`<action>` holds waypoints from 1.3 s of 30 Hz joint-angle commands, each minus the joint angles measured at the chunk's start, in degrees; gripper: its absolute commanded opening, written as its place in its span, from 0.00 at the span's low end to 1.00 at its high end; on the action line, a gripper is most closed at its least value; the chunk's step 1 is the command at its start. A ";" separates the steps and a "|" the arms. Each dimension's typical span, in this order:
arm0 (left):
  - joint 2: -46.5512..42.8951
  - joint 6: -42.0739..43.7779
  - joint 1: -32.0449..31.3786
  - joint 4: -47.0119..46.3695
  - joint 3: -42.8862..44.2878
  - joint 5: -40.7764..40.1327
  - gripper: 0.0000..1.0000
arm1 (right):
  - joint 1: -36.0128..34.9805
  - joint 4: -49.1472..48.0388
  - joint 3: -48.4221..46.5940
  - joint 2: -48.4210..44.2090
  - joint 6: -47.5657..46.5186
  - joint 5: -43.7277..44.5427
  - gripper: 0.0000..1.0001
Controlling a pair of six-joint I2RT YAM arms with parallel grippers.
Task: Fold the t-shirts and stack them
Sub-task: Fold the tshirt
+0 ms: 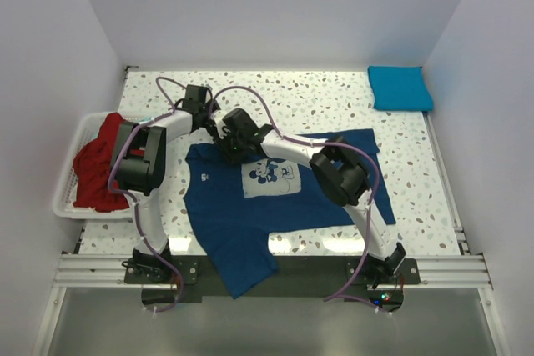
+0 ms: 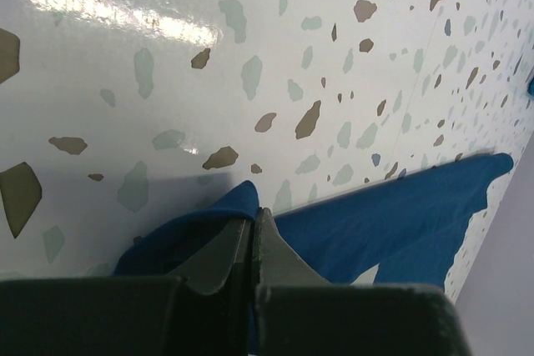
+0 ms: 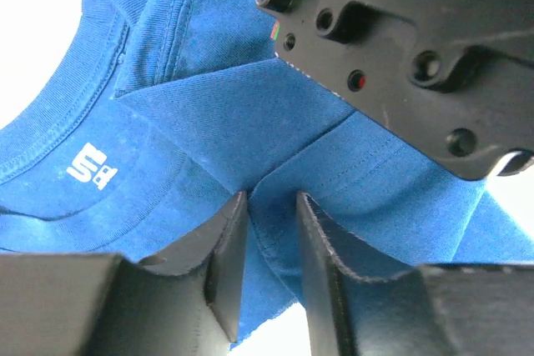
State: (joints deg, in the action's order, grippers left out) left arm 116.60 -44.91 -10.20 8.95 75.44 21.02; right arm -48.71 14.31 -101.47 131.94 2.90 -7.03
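Navy blue cloth t-shirt lies mid-table, sleeve overhanging the near edge. Left gripper, pressed together, pinches its far edge. Right gripper, part-spread, straddles a fold. Speckled white table stretches beyond.

White basket at speckled table's left edge.

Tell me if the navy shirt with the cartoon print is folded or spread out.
Mostly spread: the navy shirt lies flat, print up. Only a flap by the collar is turned over.
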 commanded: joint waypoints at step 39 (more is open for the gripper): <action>-38.70 8.08 0.88 18.02 -27.70 -4.33 0.00 | -0.51 18.38 13.93 -21.29 -14.23 -5.28 0.00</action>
State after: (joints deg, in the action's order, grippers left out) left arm 82.26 -38.81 -9.74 22.17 50.89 16.14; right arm -48.82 29.21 -87.15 113.60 -7.81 -11.70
